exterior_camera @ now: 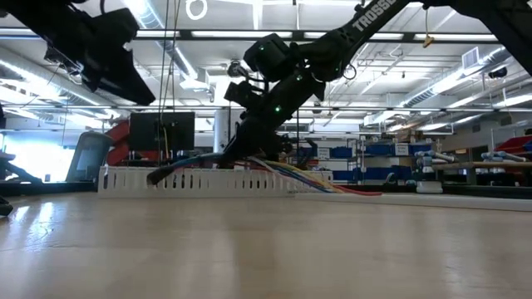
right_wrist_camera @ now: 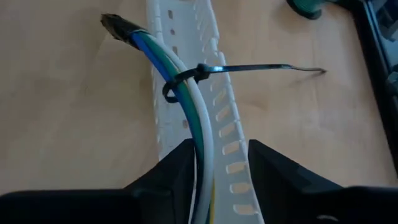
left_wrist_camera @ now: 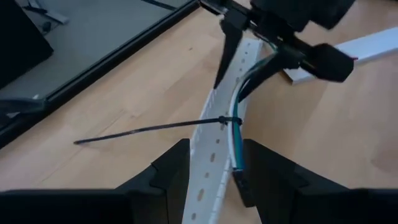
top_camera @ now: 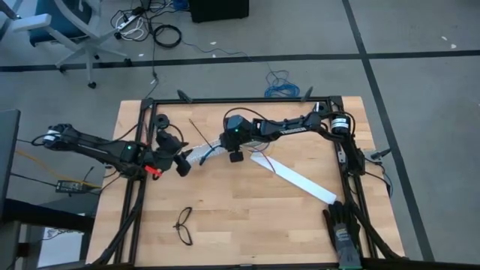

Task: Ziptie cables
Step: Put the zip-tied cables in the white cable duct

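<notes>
A wooden table (top_camera: 247, 217) fills the scene, framed by a black rail (top_camera: 240, 100) along its far edge and sides. A thin black cord or tie, looped in a figure eight, lies on the near left part of the tabletop. A wide flat white strip (top_camera: 294, 178) lies slanting right of the middle. A white slotted duct (right_wrist_camera: 225, 134) lies near the table's centre. On the grey floor beyond the table are a blue coil of wire (top_camera: 281, 86), a black cable loop (top_camera: 167, 35) and an office chair's base (top_camera: 79, 49).

Bright overhead strip lights, soft shadows; wrist views blurry near pincer fingers (left_wrist_camera: 168, 180).
</notes>
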Controlling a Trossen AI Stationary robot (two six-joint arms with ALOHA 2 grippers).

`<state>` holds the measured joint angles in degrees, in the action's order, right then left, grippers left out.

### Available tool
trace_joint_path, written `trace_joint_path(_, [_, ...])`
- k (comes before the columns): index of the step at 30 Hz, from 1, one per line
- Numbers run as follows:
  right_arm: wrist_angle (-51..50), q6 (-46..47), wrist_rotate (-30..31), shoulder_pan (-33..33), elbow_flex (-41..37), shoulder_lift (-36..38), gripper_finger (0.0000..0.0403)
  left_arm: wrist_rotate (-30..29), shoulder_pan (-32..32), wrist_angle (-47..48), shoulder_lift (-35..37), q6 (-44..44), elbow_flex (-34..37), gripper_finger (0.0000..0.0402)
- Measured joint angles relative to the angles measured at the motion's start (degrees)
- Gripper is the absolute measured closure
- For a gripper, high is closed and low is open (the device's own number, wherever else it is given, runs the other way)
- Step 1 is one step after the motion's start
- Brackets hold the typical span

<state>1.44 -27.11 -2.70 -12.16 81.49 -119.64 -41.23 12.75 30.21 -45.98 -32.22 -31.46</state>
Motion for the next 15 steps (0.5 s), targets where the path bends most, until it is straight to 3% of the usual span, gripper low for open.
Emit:
trace_joint_path(8, [-4.14, 0.11, -0.07, 0.15, 0.04, 4.54, 0.025, 0.7, 0.0, -8.53, -14.7, 2.02, 0.0, 0.0243])
trace_joint_path(15, [-15.08, 3.73, -3.18, -0.23, 0.13, 9.63, 0.0252, 0.83, -0.04, -18.17, -26.66, 3.15, -0.01, 0.0243])
